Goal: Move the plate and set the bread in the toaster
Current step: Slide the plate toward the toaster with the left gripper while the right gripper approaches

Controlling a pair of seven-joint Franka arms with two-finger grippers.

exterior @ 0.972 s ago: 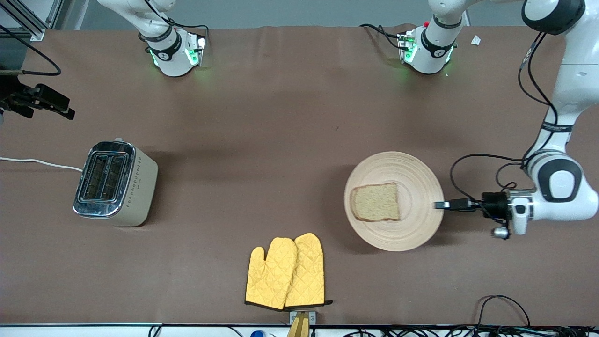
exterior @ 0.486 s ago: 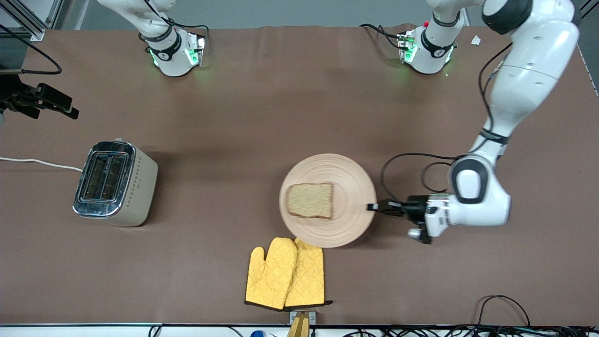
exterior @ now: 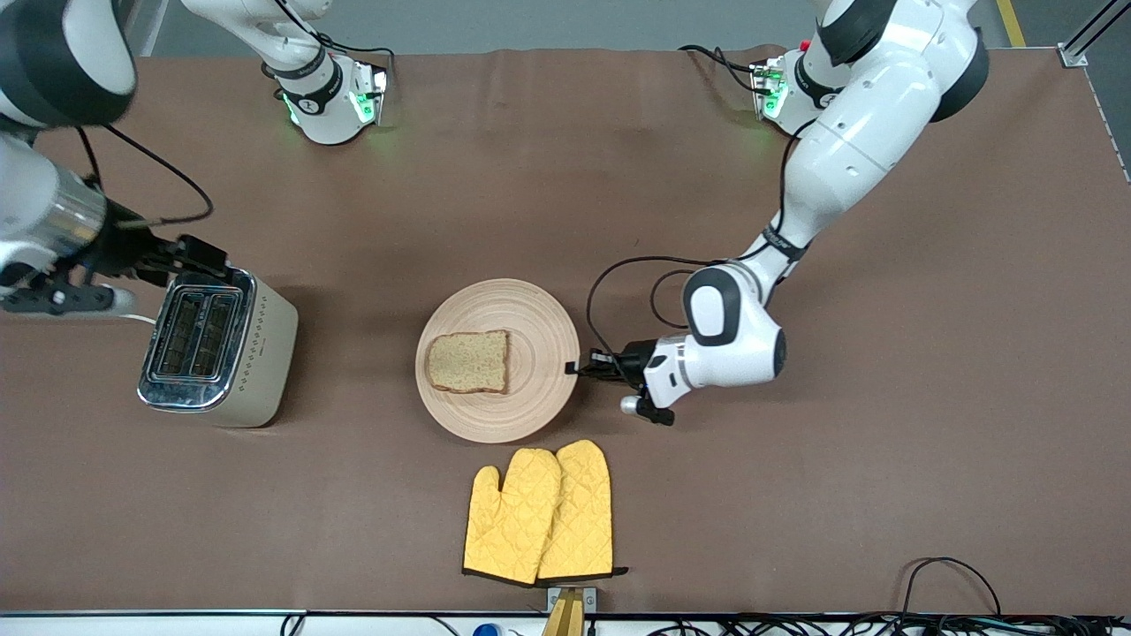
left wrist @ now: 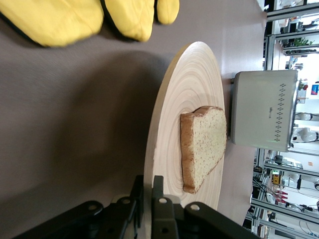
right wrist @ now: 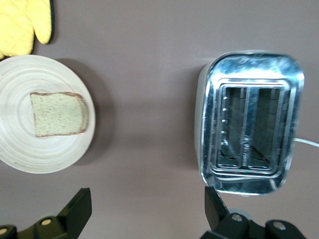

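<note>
Chrome glints on top of the toaster point(exterior: 216, 350) at the right arm's end of the table, both slots empty. The right gripper point(exterior: 201, 256) hangs over its edge farther from the front camera, fingers spread wide and holding nothing. Held in the air above mid-table is the plate point(exterior: 539, 322) with the bread point(exterior: 468, 362) lying flat on it — yellow oven mitts point(exterior: 540, 513) lie nearer the camera. The left gripper point(exterior: 576, 367) is clamped on the plate's rim.
</note>
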